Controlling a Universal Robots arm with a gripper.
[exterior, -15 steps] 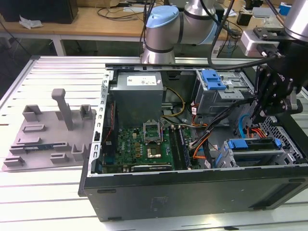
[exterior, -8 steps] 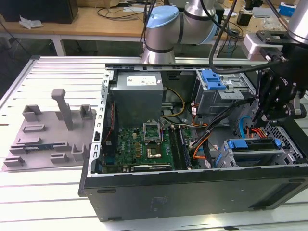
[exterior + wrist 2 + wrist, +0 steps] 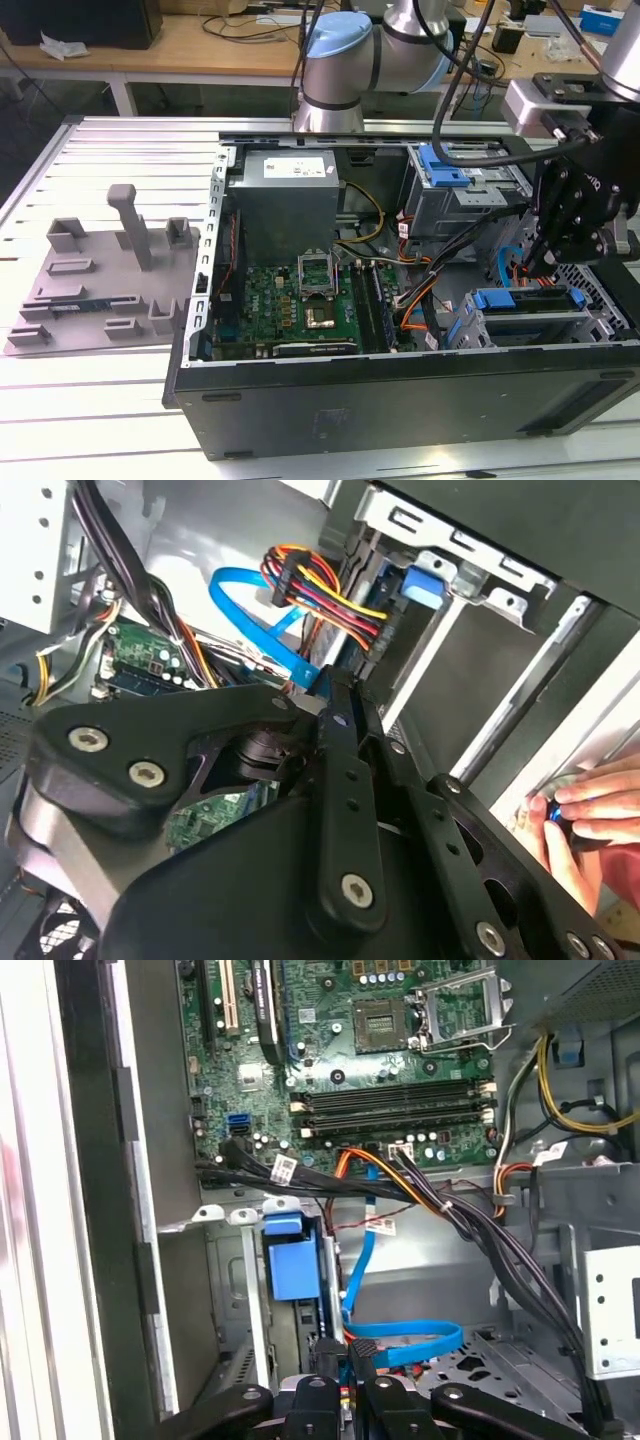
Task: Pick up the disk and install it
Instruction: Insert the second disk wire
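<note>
The gripper [image 3: 545, 262] is hanging inside the open computer case [image 3: 400, 400], fingers closed together and holding nothing, just above the drive bay at the exterior view's right. The disk [image 3: 528, 300], in its blue carrier, is sitting in that bay beside the blue cable [image 3: 400, 1345].

No text, number or sign can be read. A white label [image 3: 296, 166] is carried on top of the grey power supply [image 3: 290, 205] in the exterior view, but its print cannot be made out. Small white tags [image 3: 284, 1168] are seen on the black cable bundle [image 3: 330, 1182] in the first wrist view, and their marks are likewise illegible.
</note>
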